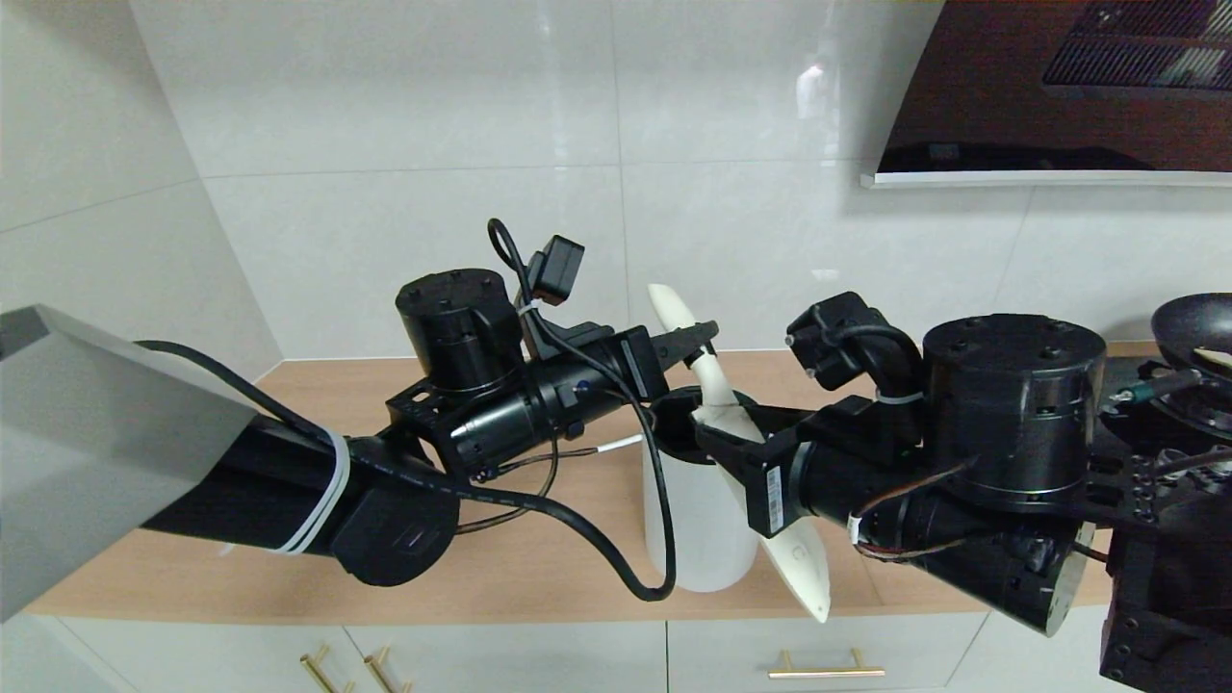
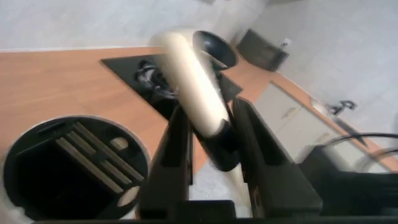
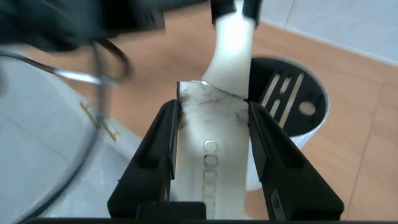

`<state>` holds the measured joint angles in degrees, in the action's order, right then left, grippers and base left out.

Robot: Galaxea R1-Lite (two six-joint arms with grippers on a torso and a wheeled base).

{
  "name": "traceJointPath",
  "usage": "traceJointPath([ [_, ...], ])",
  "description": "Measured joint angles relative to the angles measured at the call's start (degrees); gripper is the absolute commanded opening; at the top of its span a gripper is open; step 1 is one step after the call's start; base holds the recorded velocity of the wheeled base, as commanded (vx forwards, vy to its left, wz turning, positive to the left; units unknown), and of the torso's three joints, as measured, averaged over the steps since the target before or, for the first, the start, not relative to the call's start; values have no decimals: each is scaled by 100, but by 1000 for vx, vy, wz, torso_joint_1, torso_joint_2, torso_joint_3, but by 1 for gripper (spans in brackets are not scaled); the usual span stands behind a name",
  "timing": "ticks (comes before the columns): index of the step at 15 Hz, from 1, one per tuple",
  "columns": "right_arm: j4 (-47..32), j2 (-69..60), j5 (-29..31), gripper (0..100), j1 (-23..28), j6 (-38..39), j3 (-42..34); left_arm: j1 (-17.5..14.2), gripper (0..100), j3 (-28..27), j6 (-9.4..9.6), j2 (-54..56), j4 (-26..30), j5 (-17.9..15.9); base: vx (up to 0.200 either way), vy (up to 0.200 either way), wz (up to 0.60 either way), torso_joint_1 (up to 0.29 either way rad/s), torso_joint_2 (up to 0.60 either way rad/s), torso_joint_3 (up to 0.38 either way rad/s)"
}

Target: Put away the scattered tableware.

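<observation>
Wooden counter (image 1: 539, 568) is bearing a holder (image 1: 698, 539) mid-frame. My left gripper (image 1: 698, 346) and right gripper (image 1: 731, 428) are both clamping the knife (image 1: 801, 563) above it, likely mid-handover.

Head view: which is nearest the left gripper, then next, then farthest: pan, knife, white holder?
1. The knife: clamped in the left gripper.
2. The white holder: on the counter just below.
3. The pan: far off at the right.

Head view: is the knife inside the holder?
No: the knife is clamped in the air by the left hand and the right hand, its blade outside the holder.
</observation>
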<state>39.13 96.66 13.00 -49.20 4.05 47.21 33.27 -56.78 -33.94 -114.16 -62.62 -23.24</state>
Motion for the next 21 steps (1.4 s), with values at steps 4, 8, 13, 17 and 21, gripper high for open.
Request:
traceJointPath([
  [4, 74, -22, 0, 0, 0, 7, 5, 5, 0, 0, -5, 24, -6, -2, 0, 0, 0, 0, 0, 0],
  [8, 160, -22, 2, 0, 1, 2, -15, 5, 0, 6, -5, 68, -5, -2, 0, 0, 0, 0, 0, 0],
  [13, 219, -35, 5, 100, 1, 57, -11, 2, 0, 1, -11, 133, 13, 6, 0, 0, 0, 0, 0, 0],
  [17, 224, -223, 5, 100, 138, 51, -44, -229, 0, -10, 9, 452, -143, 13, 0, 0, 0, 0, 0, 0],
  [21, 219, -433, -6, 100, 391, 35, -63, -623, 0, -57, 728, 689, -413, 11, 0, 0, 0, 0, 0, 0],
])
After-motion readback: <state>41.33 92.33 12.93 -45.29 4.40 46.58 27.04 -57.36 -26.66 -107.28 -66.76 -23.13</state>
